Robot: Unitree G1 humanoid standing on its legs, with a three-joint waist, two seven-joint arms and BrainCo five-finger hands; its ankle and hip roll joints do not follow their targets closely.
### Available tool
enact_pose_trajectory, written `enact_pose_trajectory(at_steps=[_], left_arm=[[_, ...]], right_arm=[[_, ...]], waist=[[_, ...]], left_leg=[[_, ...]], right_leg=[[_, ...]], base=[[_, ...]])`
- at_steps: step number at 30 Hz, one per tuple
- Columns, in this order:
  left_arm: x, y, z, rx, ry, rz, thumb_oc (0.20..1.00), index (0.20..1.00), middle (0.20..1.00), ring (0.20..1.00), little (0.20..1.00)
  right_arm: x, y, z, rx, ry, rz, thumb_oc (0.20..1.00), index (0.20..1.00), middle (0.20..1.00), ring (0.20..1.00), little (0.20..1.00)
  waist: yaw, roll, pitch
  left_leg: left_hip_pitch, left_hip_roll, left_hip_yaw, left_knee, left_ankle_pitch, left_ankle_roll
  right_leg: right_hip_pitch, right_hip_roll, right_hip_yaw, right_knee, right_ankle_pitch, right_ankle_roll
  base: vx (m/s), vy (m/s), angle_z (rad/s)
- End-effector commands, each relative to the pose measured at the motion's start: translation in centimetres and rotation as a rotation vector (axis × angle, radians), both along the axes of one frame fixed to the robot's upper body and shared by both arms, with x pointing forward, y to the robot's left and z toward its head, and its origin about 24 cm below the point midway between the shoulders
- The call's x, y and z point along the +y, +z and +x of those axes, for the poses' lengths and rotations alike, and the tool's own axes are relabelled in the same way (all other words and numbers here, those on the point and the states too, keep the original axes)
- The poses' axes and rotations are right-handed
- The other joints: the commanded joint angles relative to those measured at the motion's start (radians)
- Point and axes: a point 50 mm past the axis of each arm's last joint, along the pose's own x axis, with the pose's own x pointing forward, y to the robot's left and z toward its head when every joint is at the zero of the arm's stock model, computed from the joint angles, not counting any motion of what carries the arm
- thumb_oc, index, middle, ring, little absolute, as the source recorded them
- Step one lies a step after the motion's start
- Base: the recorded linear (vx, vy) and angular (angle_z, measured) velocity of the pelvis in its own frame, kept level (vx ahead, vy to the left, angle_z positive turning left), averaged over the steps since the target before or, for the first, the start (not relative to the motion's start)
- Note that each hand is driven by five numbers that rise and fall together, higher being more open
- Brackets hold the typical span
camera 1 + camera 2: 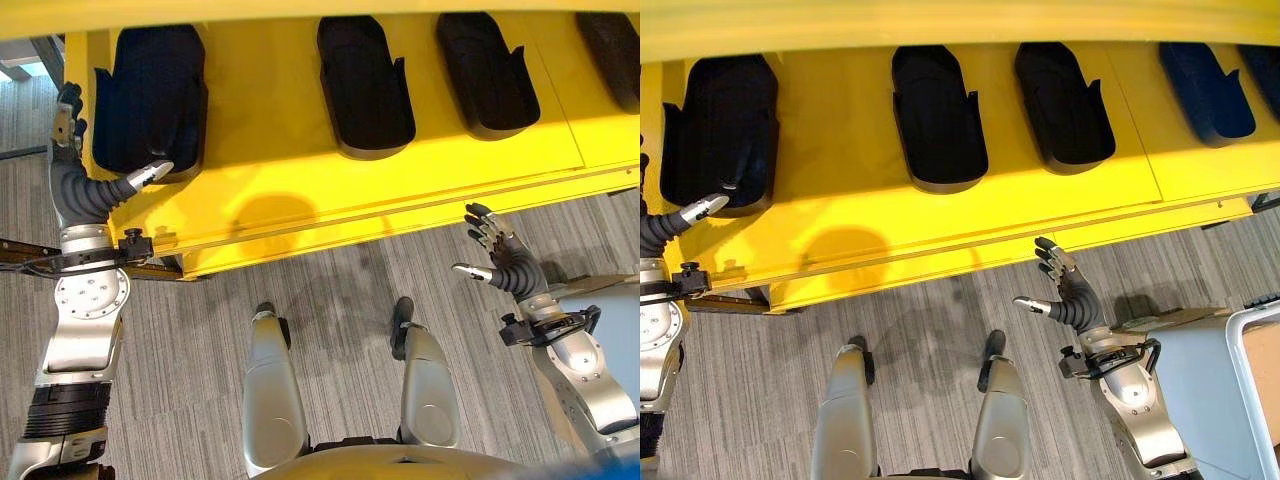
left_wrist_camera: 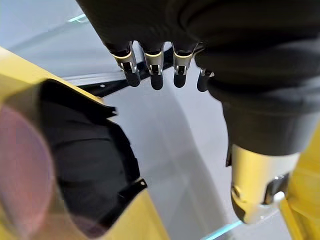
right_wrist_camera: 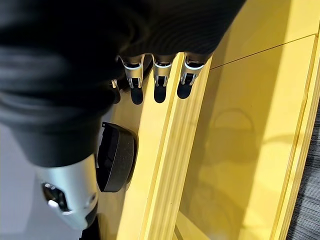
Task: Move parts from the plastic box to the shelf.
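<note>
Several black moulded parts lie in a row on the yellow shelf (image 1: 290, 185): one at the left end (image 1: 150, 100), one mid-shelf (image 1: 365, 85), one further right (image 1: 487, 75). My left hand (image 1: 85, 195) is at the shelf's left end, open and empty, its thumb (image 1: 695, 210) at the near edge of the leftmost part (image 2: 85, 160). Its fingers (image 2: 150, 65) are straight. My right hand (image 1: 1070, 290) hovers over the floor just in front of the shelf's front edge, open with spread fingers (image 3: 160, 75), holding nothing. A black part (image 3: 117, 157) lies beyond it.
A darker blue part (image 1: 1205, 90) lies at the shelf's right end. A pale box with a white rim (image 1: 1245, 350) stands on the grey carpet at the lower right. A black rail (image 1: 20, 255) runs along the floor at the left.
</note>
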Motion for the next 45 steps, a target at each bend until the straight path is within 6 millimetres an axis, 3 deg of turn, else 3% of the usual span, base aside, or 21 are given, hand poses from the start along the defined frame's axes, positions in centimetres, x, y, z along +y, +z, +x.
enact_pose_trajectory(at_steps=[1, 15, 21, 36, 45], left_arm=[[-0.6, 1.6, 0.0, -0.076, -0.036, 0.061, 1.0, 1.0, 1.0, 1.0, 1.0], [3.4, -1.9, 0.8, 0.056, 0.12, -0.116, 1.0, 1.0, 1.0, 1.0, 1.0], [4.9, -2.5, 1.5, 0.07, 0.157, -0.216, 1.0, 1.0, 1.0, 1.0, 1.0], [6.2, -2.5, 3.7, 0.107, 0.187, -0.313, 1.0, 1.0, 1.0, 1.0, 1.0], [6.1, -4.0, 5.0, 0.194, 0.181, -0.353, 1.0, 1.0, 1.0, 1.0, 1.0]], right_arm=[[-0.5, 2.0, -0.2, -0.108, -0.016, 0.039, 1.0, 1.0, 1.0, 1.0, 1.0], [-0.6, 1.9, 0.1, -0.094, -0.013, 0.034, 1.0, 1.0, 1.0, 1.0, 1.0], [-0.6, 1.8, 0.3, -0.086, -0.01, 0.032, 1.0, 1.0, 1.0, 1.0, 1.0], [-0.2, 1.6, 0.6, -0.074, 0.012, 0.031, 1.0, 1.0, 1.0, 1.0, 1.0], [-0.2, 1.6, 0.3, -0.071, 0.022, 0.034, 1.0, 1.0, 1.0, 1.0, 1.0]], waist=[[0.006, 0.005, -0.025], [0.003, 0.003, -0.022], [-0.001, 0.0, -0.025], [-0.013, -0.016, -0.027], [-0.024, -0.027, -0.029]], left_leg=[[0.037, -0.041, 0.03, -0.133, 0.096, 0.036], [0.033, -0.038, 0.033, -0.128, 0.1, 0.037], [0.027, -0.039, 0.036, -0.123, 0.099, 0.036], [0.017, -0.034, 0.036, -0.11, 0.097, 0.036], [0.006, -0.028, 0.036, -0.098, 0.094, 0.034]], right_leg=[[-0.026, -0.011, 0.007, 0.137, -0.074, -0.037], [-0.034, -0.009, 0.011, 0.14, -0.072, -0.038], [-0.037, -0.009, 0.01, 0.139, -0.069, -0.037], [-0.052, -0.003, 0.019, 0.146, -0.071, -0.037], [-0.061, 0.001, 0.022, 0.151, -0.072, -0.038]], base=[[0.0, 0.0, 0.0], [0.0, 0.0, 0.0], [0.0, 0.0, 0.0], [0.0, 0.0, 0.0], [0.0, 0.001, -0.01]])
